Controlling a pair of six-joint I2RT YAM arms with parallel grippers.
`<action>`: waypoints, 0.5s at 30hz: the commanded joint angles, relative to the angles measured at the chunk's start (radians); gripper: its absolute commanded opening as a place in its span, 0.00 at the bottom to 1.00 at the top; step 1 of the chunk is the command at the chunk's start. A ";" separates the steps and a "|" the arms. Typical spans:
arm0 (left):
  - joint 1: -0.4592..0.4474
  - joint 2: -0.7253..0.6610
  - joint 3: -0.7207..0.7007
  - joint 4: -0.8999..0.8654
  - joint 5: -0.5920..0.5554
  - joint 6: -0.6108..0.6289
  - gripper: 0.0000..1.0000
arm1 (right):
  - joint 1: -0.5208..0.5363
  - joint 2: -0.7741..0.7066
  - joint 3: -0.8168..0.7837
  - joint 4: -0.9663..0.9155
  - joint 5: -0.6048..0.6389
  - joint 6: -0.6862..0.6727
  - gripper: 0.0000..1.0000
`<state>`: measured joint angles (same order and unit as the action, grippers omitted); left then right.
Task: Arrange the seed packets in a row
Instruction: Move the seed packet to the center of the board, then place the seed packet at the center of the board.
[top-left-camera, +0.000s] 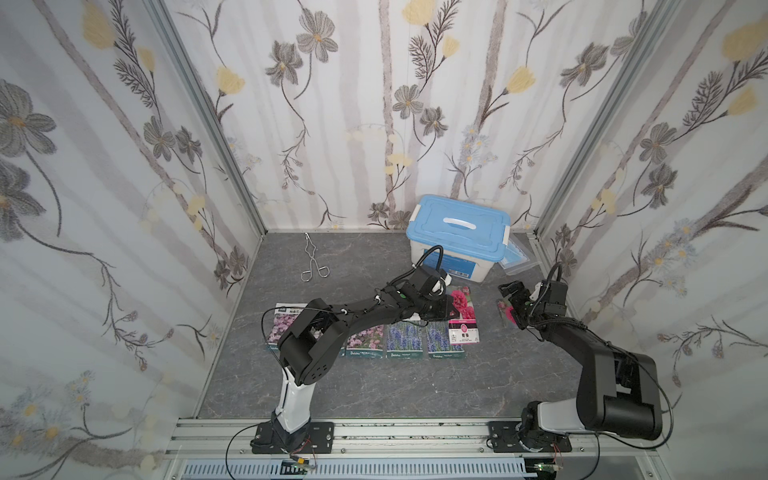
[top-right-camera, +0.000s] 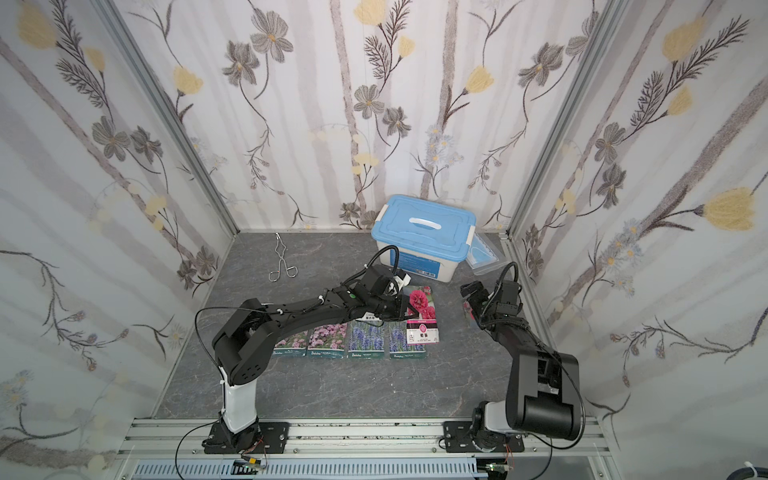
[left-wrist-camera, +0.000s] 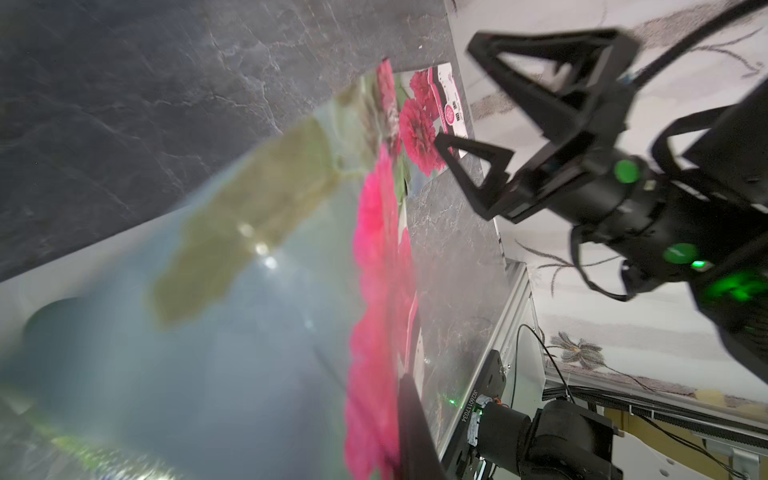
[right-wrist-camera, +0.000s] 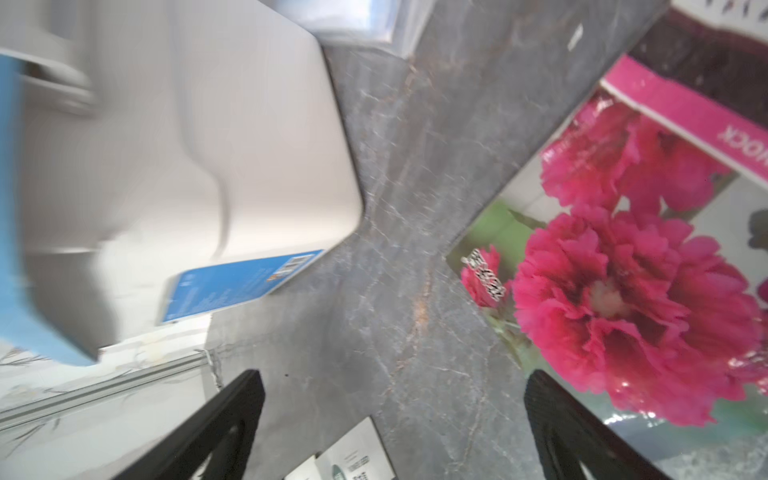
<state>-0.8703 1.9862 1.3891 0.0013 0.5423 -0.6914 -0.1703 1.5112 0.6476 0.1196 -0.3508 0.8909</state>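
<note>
Landmark: blue-lidded box (top-left-camera: 459, 241) at the back of the grey worktop (top-left-camera: 374, 386).
Row: three pink-flower packets (top-left-camera: 365, 338) and two lavender packets (top-left-camera: 405, 338) lie side by side before the box, long axes pointing toward it.
Left fingers (top-left-camera: 444, 307): clamped on a carnation packet (top-left-camera: 464, 316) at the row's lavender end, its flower end toward the box.
Right fingers (right-wrist-camera: 247, 395): spread wide, holding nothing, above the second carnation packet (left-wrist-camera: 417, 124) off the box's front right corner.
</note>
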 joint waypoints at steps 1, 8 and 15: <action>-0.021 0.060 0.046 0.022 -0.014 -0.016 0.00 | -0.003 -0.098 0.023 -0.057 -0.006 -0.046 1.00; -0.055 0.214 0.160 0.021 -0.036 -0.064 0.00 | -0.014 -0.345 0.039 -0.252 0.130 -0.137 1.00; -0.078 0.299 0.254 -0.034 -0.051 -0.072 0.00 | -0.041 -0.389 0.044 -0.288 0.103 -0.169 1.00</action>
<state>-0.9447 2.2631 1.6180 -0.0132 0.5076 -0.7597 -0.2050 1.1278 0.6891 -0.1421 -0.2523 0.7467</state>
